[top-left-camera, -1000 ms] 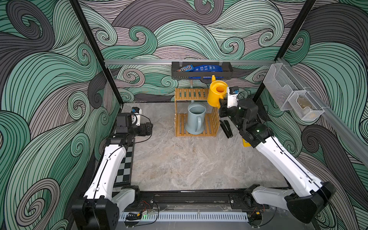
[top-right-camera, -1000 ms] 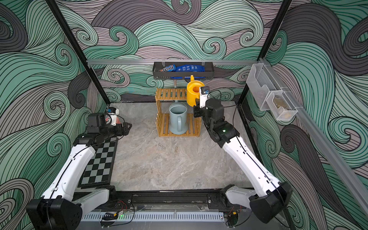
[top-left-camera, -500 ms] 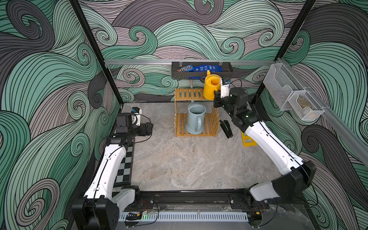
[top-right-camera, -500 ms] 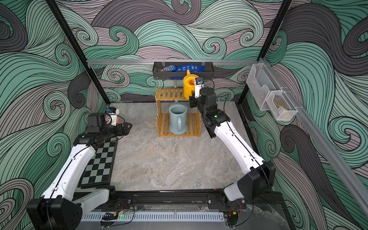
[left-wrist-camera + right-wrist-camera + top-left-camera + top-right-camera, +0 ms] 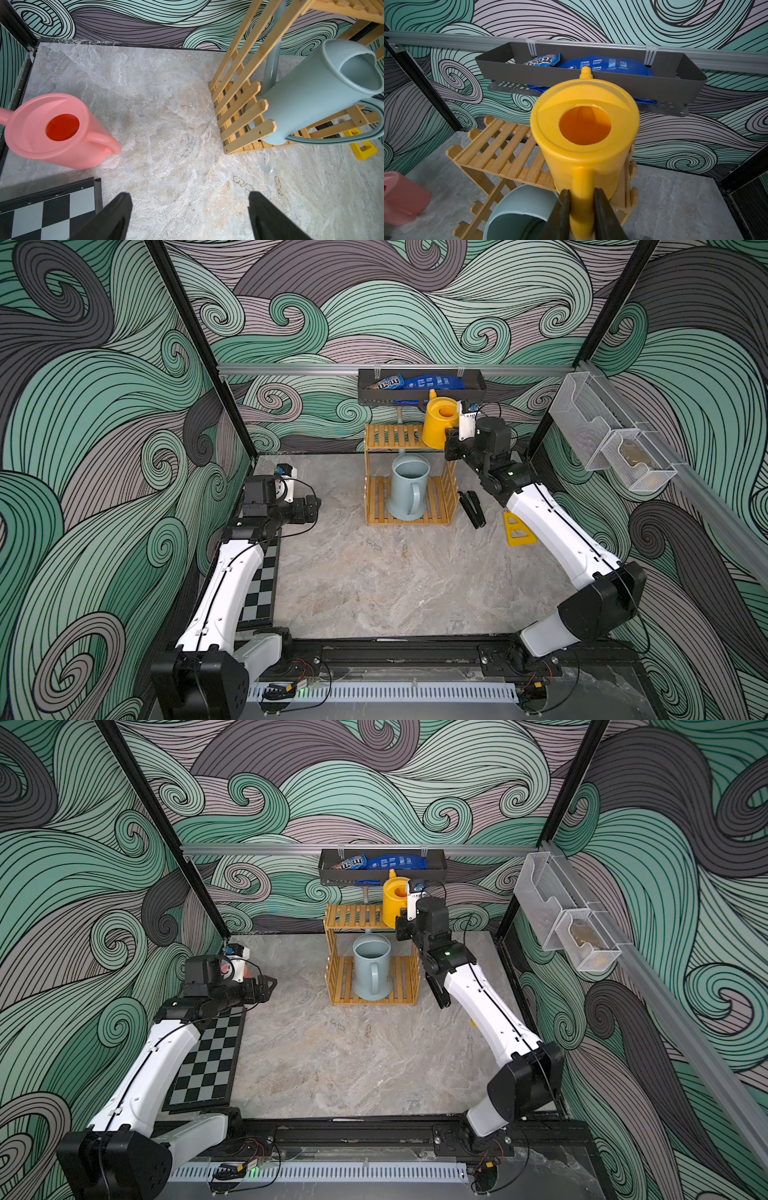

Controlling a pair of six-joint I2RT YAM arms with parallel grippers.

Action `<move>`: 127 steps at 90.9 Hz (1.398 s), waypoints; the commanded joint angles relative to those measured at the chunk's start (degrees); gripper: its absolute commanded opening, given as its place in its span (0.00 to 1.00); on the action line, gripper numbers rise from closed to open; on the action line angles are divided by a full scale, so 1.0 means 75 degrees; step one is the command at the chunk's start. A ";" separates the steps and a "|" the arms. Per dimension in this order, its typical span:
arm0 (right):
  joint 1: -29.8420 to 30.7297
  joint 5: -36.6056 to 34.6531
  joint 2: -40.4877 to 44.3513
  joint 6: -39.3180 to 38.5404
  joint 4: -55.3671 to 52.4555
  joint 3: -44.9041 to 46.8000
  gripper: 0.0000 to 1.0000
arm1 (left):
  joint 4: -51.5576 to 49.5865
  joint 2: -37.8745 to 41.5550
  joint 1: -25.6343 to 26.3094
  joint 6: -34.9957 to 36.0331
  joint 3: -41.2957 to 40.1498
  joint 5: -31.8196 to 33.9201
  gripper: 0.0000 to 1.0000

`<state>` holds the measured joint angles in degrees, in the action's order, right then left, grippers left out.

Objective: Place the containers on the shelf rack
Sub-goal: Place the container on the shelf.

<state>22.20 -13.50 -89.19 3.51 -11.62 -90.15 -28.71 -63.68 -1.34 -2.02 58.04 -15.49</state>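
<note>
- We see the right gripper (image 5: 581, 193) pinching the loop handle of the yellow can (image 5: 584, 124), one finger on each side. That hold keeps the can upright, with its filling hole facing up.
- The yellow can is at the right end of the upper tier of the shelf rack (image 5: 390, 435), with its spout pointing to the back wall under the black tray (image 5: 633, 83). Its own body hides its base, so we cannot tell whether it rests fully on the slats.
- We judge the end spot leaves the rest of the upper tier free for another can.
- The blue can (image 5: 409, 485) stands upright on the lower tier with its handle facing the open front. The taller space there suits its size, and its long spout rises behind the rack.
- The pink can (image 5: 58, 128) stands on the table (image 5: 395, 572) near the left back corner, well apart from the rack and not yet shelved.
- The left gripper (image 5: 189, 195) hangs over bare table with its jaws spread wide, holding nothing. The pink can is near it, beside the chessboard (image 5: 47, 212), so we judge this arm is placed to fetch it.
</note>
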 commanded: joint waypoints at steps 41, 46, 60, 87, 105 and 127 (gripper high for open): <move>-0.0041 0.0256 -0.0200 0.0367 -0.0075 -0.0582 0.50 | 0.0042 -0.0016 -0.0043 -0.0003 0.0092 -0.0074 0.91; -0.0015 0.0358 -0.0113 0.0390 -0.0065 -0.0533 0.51 | 0.0060 -0.0021 -0.0043 -0.0006 0.0067 -0.0058 0.91; 0.0005 0.0405 0.0212 0.0392 -0.0129 -0.0531 0.58 | 0.0038 -0.0038 -0.0040 0.0016 0.0094 0.0193 0.92; 0.0005 0.0318 0.1562 0.0233 -0.0098 0.0408 0.75 | 0.0260 -0.0073 -0.0054 0.0083 -0.0129 0.1422 0.98; -0.0033 0.0031 0.2549 0.0000 -0.0057 0.1406 0.86 | 0.0418 -0.0134 -0.0055 0.0138 -0.0235 0.1885 0.99; -0.0053 -0.0183 0.3545 -0.0247 0.0093 0.2591 0.99 | 0.0746 -0.0224 -0.0055 -0.0127 -0.0469 0.2542 0.99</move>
<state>22.15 -13.30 -65.32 3.07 -11.88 -73.63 -25.32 -64.71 -1.37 -2.02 54.57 -0.12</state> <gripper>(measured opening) 0.967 0.988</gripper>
